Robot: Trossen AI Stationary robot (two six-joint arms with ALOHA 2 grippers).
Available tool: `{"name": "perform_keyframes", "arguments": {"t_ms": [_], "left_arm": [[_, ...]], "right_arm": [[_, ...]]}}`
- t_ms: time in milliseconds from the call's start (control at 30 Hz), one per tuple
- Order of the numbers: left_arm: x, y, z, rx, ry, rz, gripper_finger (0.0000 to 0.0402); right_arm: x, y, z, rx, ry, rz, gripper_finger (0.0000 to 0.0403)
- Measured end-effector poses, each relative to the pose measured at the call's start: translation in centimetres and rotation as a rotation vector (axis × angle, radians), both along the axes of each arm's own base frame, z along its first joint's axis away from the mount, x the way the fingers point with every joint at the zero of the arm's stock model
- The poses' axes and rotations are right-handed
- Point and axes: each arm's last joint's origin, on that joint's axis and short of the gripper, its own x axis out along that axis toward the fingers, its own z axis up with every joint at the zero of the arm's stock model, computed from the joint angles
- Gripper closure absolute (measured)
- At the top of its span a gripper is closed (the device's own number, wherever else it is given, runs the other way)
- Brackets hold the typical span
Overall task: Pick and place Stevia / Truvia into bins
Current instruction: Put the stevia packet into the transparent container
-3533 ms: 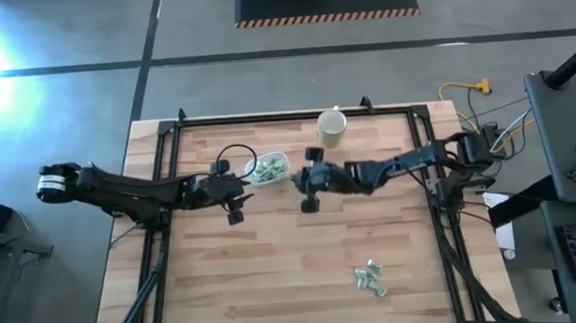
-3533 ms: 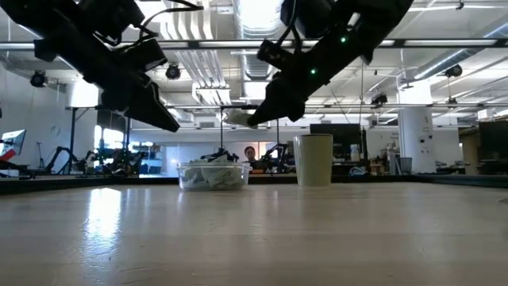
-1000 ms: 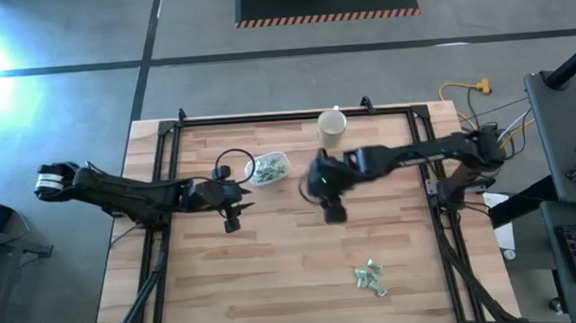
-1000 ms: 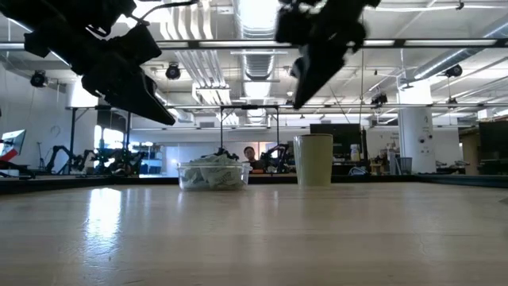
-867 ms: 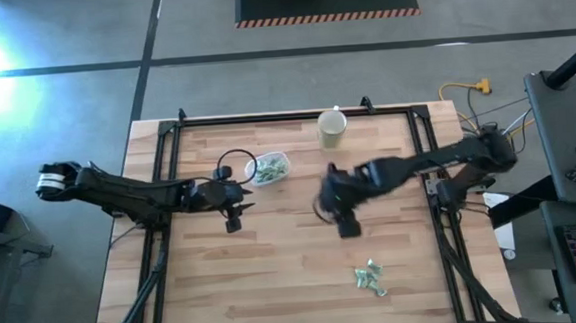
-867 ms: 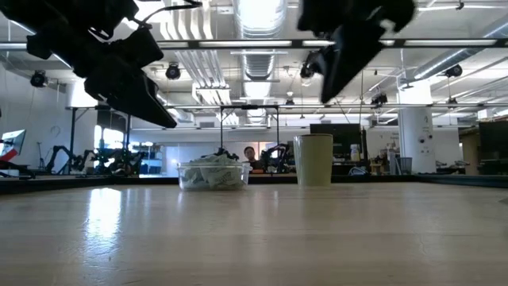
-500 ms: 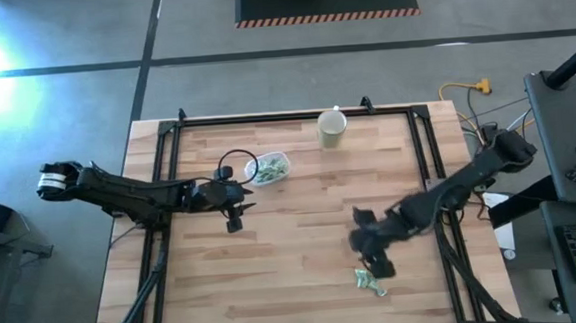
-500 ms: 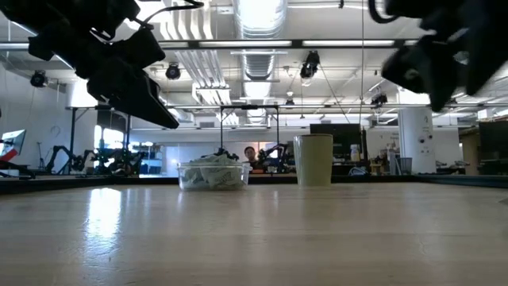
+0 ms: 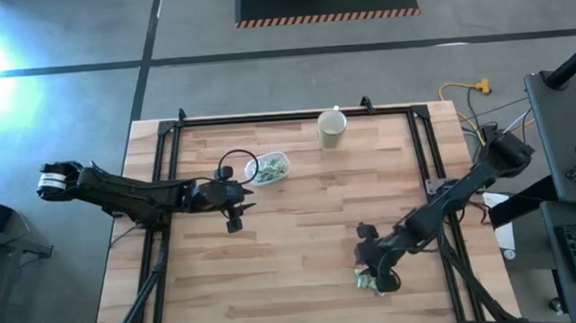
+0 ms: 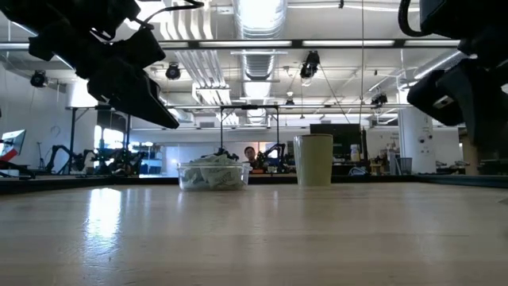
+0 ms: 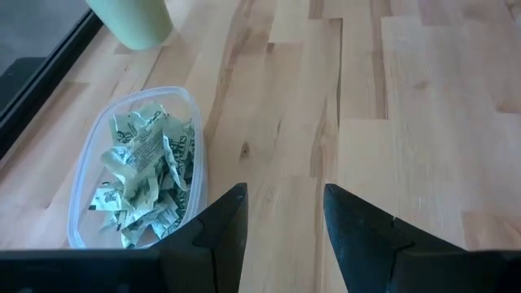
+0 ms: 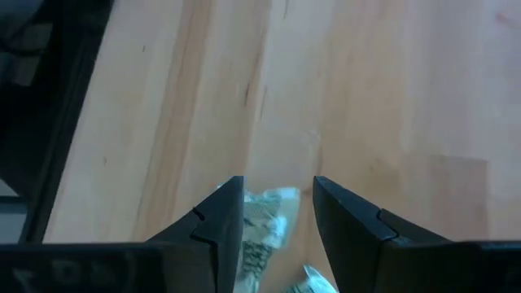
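The small clear plastic tub (image 9: 269, 168) sits on the wooden table (image 9: 294, 251) just beside the beige cylindrical cup (image 9: 332, 129), and is heaped with crumpled pale green and white sachets (image 11: 145, 175). Well apart from the tub, near the table's front edge, a small loose pile of sachets (image 9: 365, 280) lies half hidden under the right gripper (image 9: 383, 278), whose fingers stand apart above the sachets (image 12: 264, 213), nothing gripped. The left gripper (image 9: 233, 220) hangs beside the tub, fingers apart and empty.
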Motion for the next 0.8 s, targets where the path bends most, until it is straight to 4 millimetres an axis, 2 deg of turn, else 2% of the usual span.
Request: {"name": "perform_keyframes", "arguments": {"t_ms": [533, 800], "left_arm": [[0.0, 0.0, -0.1, -0.008, 0.006, -0.013, 0.0256], [0.0, 0.0, -0.1, -0.009, 0.007, -0.014, 0.0256]], "right_arm": [[-0.1, 1.4, -3.7, -0.028, 0.059, 0.036, 0.0267], [0.1, 1.5, -4.5, -0.045, 0.072, 0.035, 0.0272]]}}
